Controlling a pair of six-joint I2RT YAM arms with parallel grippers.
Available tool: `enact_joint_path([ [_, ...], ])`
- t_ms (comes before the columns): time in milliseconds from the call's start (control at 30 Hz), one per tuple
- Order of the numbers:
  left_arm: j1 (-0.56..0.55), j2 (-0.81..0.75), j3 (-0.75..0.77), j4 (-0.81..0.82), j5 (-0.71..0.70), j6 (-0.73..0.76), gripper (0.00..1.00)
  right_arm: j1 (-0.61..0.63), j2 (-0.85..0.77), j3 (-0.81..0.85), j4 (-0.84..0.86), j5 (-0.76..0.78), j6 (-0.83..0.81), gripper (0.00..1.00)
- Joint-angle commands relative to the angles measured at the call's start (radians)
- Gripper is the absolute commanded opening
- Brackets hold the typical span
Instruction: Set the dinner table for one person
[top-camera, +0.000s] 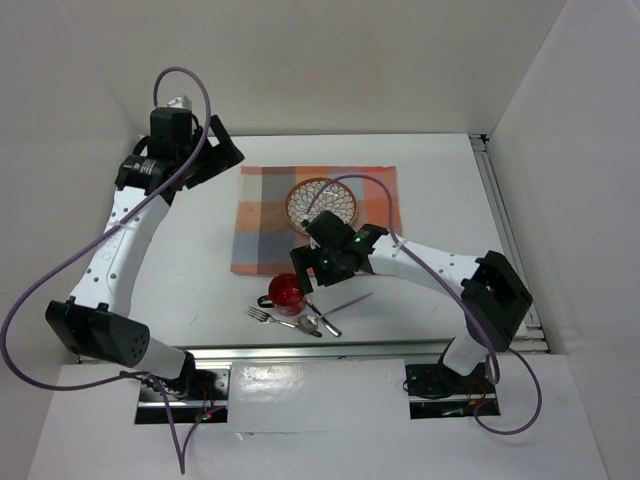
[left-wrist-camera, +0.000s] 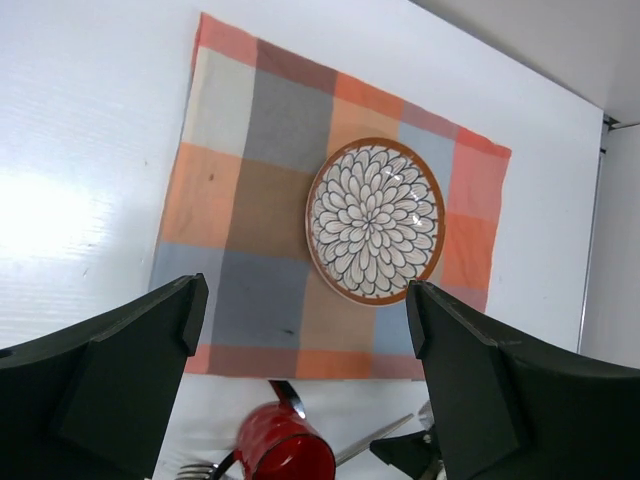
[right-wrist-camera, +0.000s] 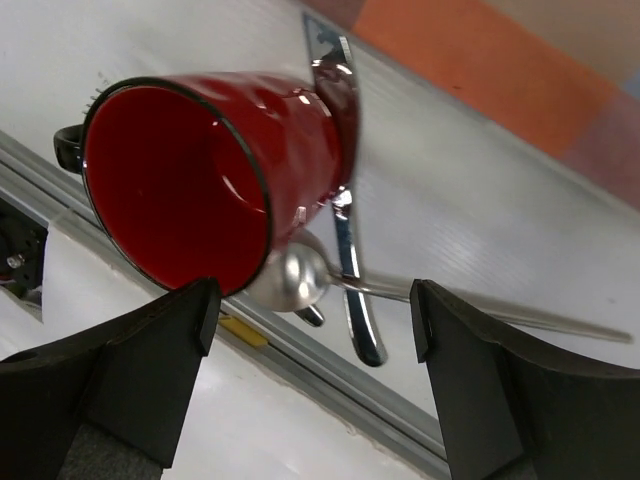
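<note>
The dinner table (top-camera: 190, 260) is a white top with an orange-and-blue checked mat (top-camera: 270, 225) on it. A flower-patterned plate (top-camera: 321, 205) (left-wrist-camera: 375, 220) lies midway across the mat, toward its back. Near the front edge a red mug (top-camera: 285, 291) (right-wrist-camera: 200, 170) stands upright among cutlery: a fork (top-camera: 262, 316), a spoon (top-camera: 308, 325) (right-wrist-camera: 290, 275) and a knife (right-wrist-camera: 345, 230). My right gripper (top-camera: 308, 278) (right-wrist-camera: 310, 305) hovers open just above the mug and spoon, holding nothing. My left gripper (top-camera: 228, 150) (left-wrist-camera: 305, 305) stands open and empty, off the mat's far left corner.
A metal rail (top-camera: 330, 350) runs along the table's front edge, right in front of the cutlery. White walls close in the back and both sides. The spoon's thin handle (top-camera: 345, 303) lies to the right of the mug.
</note>
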Motion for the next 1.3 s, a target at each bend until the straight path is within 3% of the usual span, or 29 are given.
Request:
enact_joint_path([
  [0,0.013,-0.01,-0.064,-0.007,0.001,0.026,1.0,0.051,0.052,0.069,0.081,0.013,0.012,0.88],
  [100,0.024,-0.029,-0.087,-0.007,0.027,0.026,1.0,0.061,0.103,0.094,0.104,0.033,0.038,0.87],
  [233,0.036,-0.038,-0.098,0.002,0.037,0.026,1.0,0.061,0.146,0.105,0.116,0.048,0.059,0.75],
  [333,0.045,-0.038,-0.107,0.002,0.046,0.026,1.0,0.061,0.167,0.117,0.104,0.082,0.07,0.54],
  [367,0.054,-0.038,-0.107,0.002,0.046,0.026,1.0,0.07,0.167,0.128,0.095,0.094,0.07,0.42],
  [600,0.054,-0.038,-0.126,0.011,0.057,0.026,1.0,0.07,0.157,0.208,0.034,0.16,0.061,0.0],
  [733,0.064,-0.038,-0.106,0.0,0.057,0.026,1.0,0.058,0.157,0.351,-0.025,0.243,0.021,0.0],
  [900,0.064,-0.075,-0.135,0.0,0.09,0.026,1.0,-0.102,0.213,0.543,-0.104,0.321,-0.02,0.0],
  [1067,0.01,-0.138,-0.292,0.0,0.112,-0.025,0.97,-0.328,0.368,0.779,-0.177,0.362,-0.043,0.0],
  [1267,-0.074,-0.216,-0.545,0.009,0.121,-0.123,0.96,-0.499,0.549,1.037,-0.209,0.326,-0.053,0.0],
])
